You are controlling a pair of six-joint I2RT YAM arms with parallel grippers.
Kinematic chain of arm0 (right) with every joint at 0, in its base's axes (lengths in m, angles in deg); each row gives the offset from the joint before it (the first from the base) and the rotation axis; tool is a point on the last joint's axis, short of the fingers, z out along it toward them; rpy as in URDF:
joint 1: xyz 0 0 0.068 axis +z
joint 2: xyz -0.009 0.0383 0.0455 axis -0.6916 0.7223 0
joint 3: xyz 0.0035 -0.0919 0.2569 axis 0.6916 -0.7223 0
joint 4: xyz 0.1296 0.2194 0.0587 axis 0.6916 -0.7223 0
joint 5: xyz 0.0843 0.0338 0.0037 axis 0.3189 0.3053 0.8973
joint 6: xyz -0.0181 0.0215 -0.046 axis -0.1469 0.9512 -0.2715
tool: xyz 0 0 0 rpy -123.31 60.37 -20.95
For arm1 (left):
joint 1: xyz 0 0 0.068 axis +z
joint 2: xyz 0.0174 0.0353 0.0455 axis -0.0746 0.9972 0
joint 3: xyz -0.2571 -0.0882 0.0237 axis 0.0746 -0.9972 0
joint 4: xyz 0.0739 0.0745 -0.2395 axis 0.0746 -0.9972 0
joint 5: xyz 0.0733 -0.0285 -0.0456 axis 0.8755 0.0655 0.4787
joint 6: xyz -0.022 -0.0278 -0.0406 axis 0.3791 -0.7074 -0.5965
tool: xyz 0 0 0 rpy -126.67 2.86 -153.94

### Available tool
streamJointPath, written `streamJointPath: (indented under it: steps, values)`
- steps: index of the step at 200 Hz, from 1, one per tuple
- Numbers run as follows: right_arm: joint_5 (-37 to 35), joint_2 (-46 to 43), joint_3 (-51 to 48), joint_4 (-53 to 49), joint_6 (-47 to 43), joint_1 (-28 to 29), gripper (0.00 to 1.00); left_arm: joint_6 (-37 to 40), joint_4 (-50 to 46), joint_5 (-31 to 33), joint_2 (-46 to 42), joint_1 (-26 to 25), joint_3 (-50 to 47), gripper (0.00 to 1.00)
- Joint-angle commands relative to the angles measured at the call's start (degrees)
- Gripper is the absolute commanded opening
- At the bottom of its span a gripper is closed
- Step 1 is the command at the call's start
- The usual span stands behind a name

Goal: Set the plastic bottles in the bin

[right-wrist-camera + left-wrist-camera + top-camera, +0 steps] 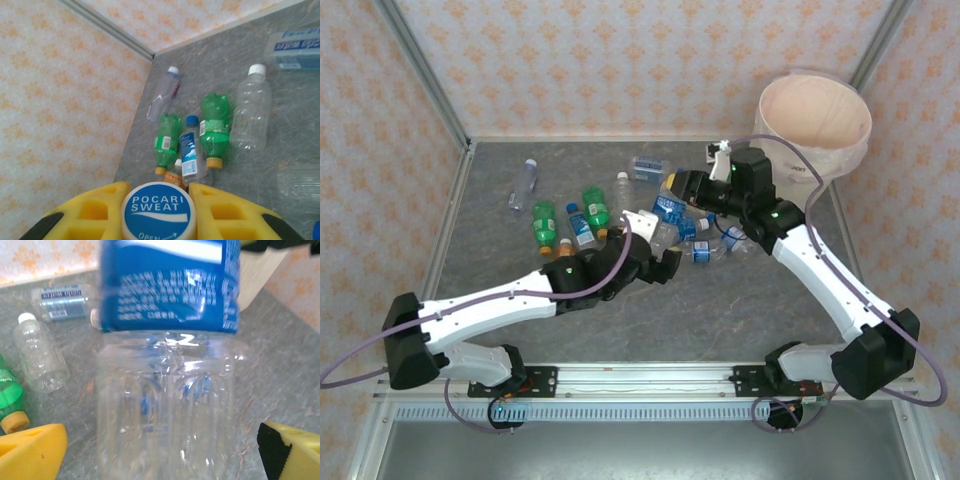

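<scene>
Plastic bottle (159, 220), pinched in right tool (157, 191)

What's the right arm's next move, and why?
Probably lift the bottle and swing it right, over the bin. The right jaws are shut on its cap. The left jaws stand open, not gripping the blue-labelled bottle between them, so nothing seems to hold the lift back.

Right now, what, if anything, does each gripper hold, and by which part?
The right gripper grips a Pocari Sweat bottle at its cap, between its fingers. The left gripper holds nothing; its open fingers flank a blue-labelled bottle.
</scene>
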Motion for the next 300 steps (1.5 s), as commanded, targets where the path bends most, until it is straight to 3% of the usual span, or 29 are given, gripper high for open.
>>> streamJointPath:
  steps: [1, 42, 65, 117, 152, 180, 232, 300]
  values:
    - [-7.41, -2.61, 3.20, -0.48, 1.58, -1.21, 0.25, -0.34, 1.45, -0.18, -3.40, 2.62, 2.13, 0.99]
    - [-15.11, -2.80, 7.63, -3.08, 5.19, -4.45, 0.25, 1.02, 4.03, -5.57, -8.60, 9.05, 1.40, 0.99]
    - [-20.83, -2.01, 12.36, -7.07, 5.18, -6.27, 0.25, 1.05, 3.33, -2.99, -10.63, 10.16, 1.24, 0.99]
    - [-35.24, 0.90, 25.85, -13.13, 1.62, -9.43, 0.25, -0.04, 7.69, -5.57, -15.43, 10.47, -4.03, 0.99]
    - [-39.11, 4.37, 34.40, -14.50, 2.39, -15.18, 0.26, -2.06, 7.29, -8.91, -15.99, 10.48, -4.84, 0.99]
    - [-42.06, 8.49, 40.17, -14.17, 1.67, -19.48, 0.27, -2.40, 7.64, -7.29, -15.81, 10.48, -4.76, 0.99]
    - [-47.54, 14.58, 43.90, -8.67, 0.29, -27.42, 0.27, -4.86, 11.93, -9.45, -15.18, 10.48, -5.73, 0.99]
    - [-54.72, 22.41, 45.64, -8.42, -1.91, -29.93, 0.28, -4.96, 10.98, -5.51, -17.20, 10.44, -5.85, 0.99]
